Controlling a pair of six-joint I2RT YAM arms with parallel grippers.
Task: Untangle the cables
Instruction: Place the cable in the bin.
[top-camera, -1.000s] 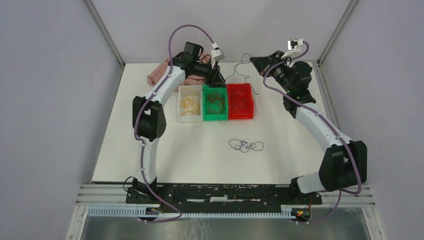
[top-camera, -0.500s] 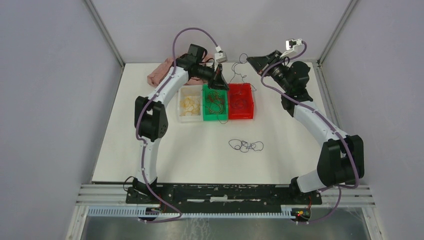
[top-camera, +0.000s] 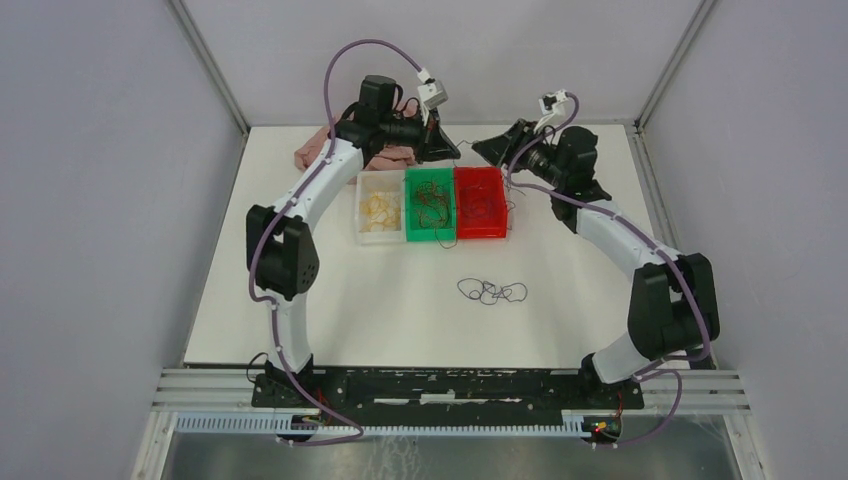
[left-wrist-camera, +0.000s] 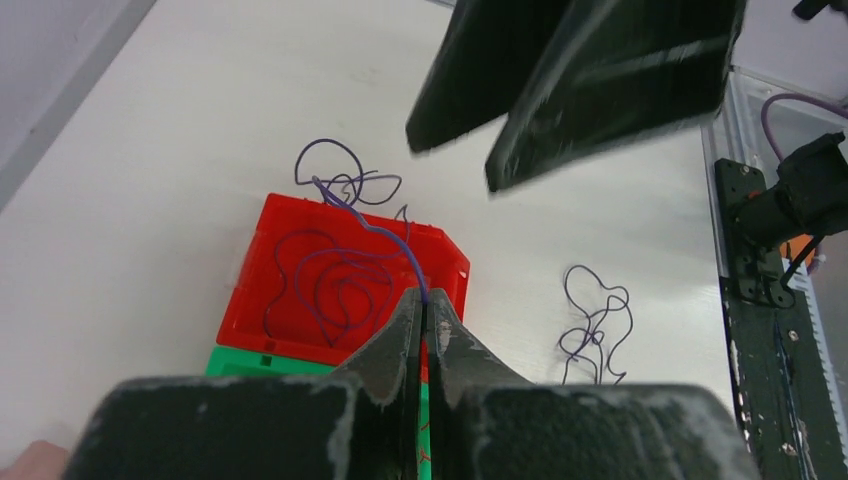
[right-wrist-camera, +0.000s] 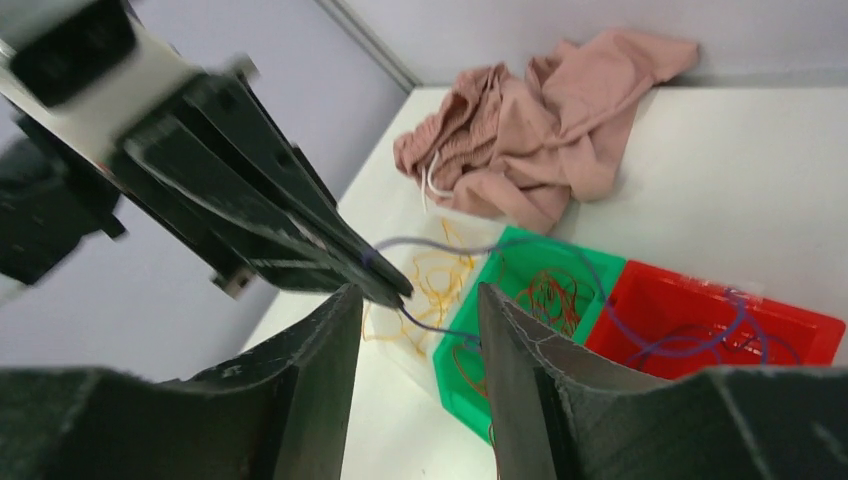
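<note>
Risks, left to right:
- Pink garment (top-camera: 320, 148), clear bin (top-camera: 380, 240) and green bin (top-camera: 428, 237) lie off the line of pull. Little hazard there, I judge.
- Left fingers (left-wrist-camera: 395, 345) are pressed together, pinching one purple cable (left-wrist-camera: 345, 205), held raised over the far side of the bin row. The strand is thin and the hold is at the very tips. A sharp tug could slip it free.
- Red bin (top-camera: 482, 235): the held strand passes over the purple coils (left-wrist-camera: 330, 285) already lying inside. I cannot tell whether it is looped through them. If it is, lifting would likely drag the coils out or shift the light bin.
- Right fingers (right-wrist-camera: 310, 370) are spread, holding nothing, close in front of the left tips. Closing here could strike the left tips or miss so fine a strand.
- Loose tangle (top-camera: 491, 292) lies on the surface (top-camera: 300, 300), well apart toward the near edge. Untouched, and safe from this pull.

Lie of the held cable:
- No straight axis; it is slack and curved.
- The general run is from the pinch down and towards the robot's right, across the red bin.
- The free end finishes in small loops on the surface, just beside the red bin's outer wall.
- The pinched end sits high and the loops are the low end.
</note>
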